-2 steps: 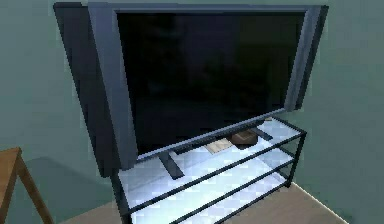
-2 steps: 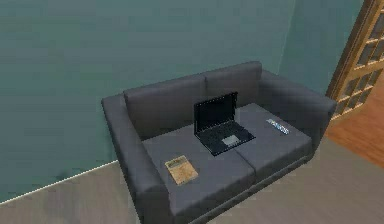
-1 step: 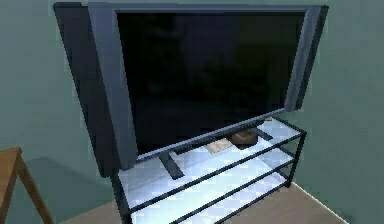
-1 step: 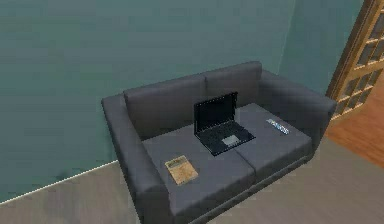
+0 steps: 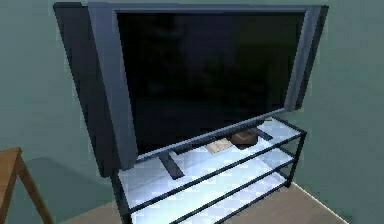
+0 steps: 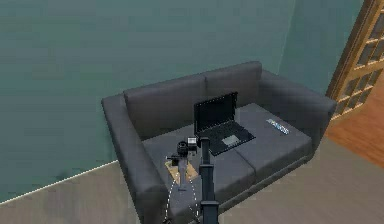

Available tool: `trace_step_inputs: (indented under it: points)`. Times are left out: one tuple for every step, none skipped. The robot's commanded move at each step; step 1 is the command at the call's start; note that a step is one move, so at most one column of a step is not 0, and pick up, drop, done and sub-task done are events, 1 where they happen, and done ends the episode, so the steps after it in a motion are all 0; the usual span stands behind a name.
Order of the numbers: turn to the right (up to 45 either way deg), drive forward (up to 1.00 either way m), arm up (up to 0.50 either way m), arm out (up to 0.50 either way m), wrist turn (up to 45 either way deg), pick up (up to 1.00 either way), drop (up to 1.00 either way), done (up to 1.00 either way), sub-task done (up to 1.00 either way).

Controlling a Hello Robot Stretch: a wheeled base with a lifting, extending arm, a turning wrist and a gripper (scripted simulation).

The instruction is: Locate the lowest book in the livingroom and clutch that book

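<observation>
Tool [image 6: 181,160] is seen at the dark sofa [image 6: 290,112], near a laptop [image 6: 220,122]; whether anything is held cannot be told.

No writing, number or sign can be read on the television [image 5: 210,75], its glass stand [image 5: 240,181] or the grey sofa [image 6: 165,105]. A small dark item [image 6: 277,126] on the sofa's right cushion bears pale marks, too small to make out.
</observation>
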Motion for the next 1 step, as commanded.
trace_step_inputs:
  points:
    - [0.0,0.0,0.0,0.0,45.0,0.0,0.0,0.0,0.0]
